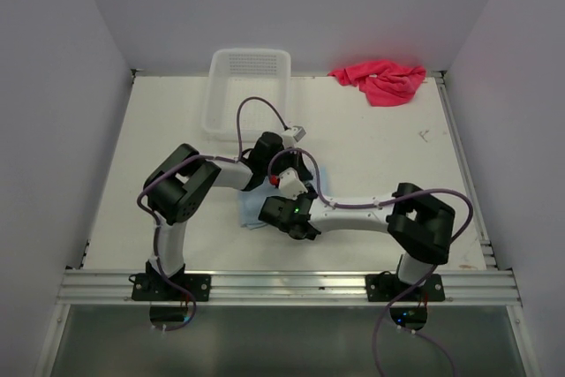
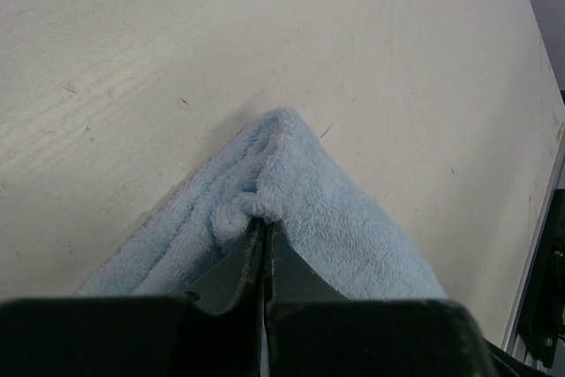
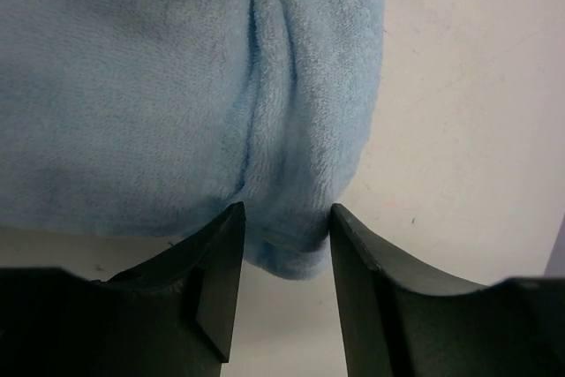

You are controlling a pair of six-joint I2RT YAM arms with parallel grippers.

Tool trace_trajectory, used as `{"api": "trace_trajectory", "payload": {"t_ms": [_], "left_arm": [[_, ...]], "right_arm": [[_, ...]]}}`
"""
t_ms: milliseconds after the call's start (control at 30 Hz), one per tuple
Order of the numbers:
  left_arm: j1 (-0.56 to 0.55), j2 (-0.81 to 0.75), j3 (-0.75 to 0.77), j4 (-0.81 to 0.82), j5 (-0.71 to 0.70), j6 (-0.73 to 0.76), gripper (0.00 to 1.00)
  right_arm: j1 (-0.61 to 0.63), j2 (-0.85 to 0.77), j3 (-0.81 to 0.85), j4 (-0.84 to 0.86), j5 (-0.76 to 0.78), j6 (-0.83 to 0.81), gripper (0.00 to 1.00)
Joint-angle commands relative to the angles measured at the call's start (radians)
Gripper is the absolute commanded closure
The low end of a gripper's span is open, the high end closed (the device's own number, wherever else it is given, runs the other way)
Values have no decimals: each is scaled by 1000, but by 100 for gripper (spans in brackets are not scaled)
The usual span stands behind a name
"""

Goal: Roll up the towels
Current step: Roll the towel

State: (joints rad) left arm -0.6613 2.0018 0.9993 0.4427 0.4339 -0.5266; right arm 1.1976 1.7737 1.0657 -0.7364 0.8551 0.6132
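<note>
At wrist views, hidden overhead: left hand (image 2: 263,229) pinches blue towel (image 2: 340,218); right hand (image 3: 284,216) parted astride edge.

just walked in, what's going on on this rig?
Both arms are on the light blue towel mid-table. The left gripper is shut, pinching a fold of it; the right gripper is open, jaws straddling the towel's edge. The pink-red towel lies crumpled at the far right, the white mesh basket at the far edge, both untouched.

White table (image 1: 371,174) carried a mesh basket (image 1: 214,94) at its far edge and a crumpled pink towel (image 1: 381,79) at the far right corner. A blue towel (image 1: 253,212) lay near the middle, apparently bunched.
</note>
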Motion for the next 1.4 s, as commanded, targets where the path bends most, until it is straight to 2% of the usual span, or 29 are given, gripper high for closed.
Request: {"api": "trace_trajectory", "payload": {"t_ms": [0, 267, 467, 700, 867, 1033, 1367], "left_arm": [[8, 43, -31, -16, -47, 45, 100], [8, 43, -44, -7, -44, 42, 100], [8, 37, -62, -2, -49, 43, 100], [9, 32, -76, 2, -54, 46, 100], [11, 32, -88, 8, -58, 45, 100], [12, 35, -90, 8, -57, 45, 100], [12, 43, -91, 13, -57, 40, 100]], "right_arm": [[-10, -121, -35, 69, -80, 8, 52], [-113, -319, -156, 188, -249, 52, 44], [-283, -540, -353, 415, -517, 82, 45], [-438, -658, -470, 589, -751, 123, 43], [-547, -688, -538, 652, -841, 184, 43], [-647, -703, -589, 683, -899, 210, 50], [-664, -599, -674, 879, -1027, 243, 53]]}}
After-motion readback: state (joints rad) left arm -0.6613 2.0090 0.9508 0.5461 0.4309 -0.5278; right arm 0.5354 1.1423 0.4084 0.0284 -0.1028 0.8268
